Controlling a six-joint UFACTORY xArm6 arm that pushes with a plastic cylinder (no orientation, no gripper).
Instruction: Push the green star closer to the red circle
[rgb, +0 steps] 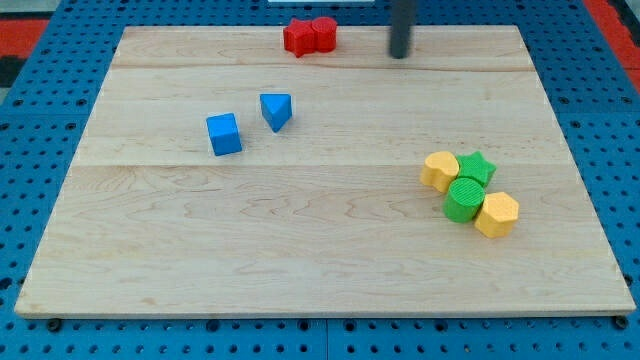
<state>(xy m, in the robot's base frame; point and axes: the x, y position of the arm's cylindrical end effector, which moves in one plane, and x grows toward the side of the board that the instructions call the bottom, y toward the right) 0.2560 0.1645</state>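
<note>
- My tip (401, 55) is seen near the view's top, just right of the red blocks (309, 36) — no jaws exist to open or close.
- The green star (477, 167) lies well apart, toward the view's lower right, wedged among a green cylinder (463, 199) and yellow blocks (439, 170).

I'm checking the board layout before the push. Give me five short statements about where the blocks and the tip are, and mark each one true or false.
1. The green star sits in a cluster at the view's right, beside a yellow block. True.
2. My tip is touching the green star. False: it is near the view's top, well apart from the star.
3. The red blocks lie at the view's top edge of the board, to the view's left of my tip. True.
4. The two blue blocks are stacked on each other. False: they lie side by side, apart.
5. A green round block is at the view's bottom left corner. False: it is in the right cluster, just below the star.
</note>
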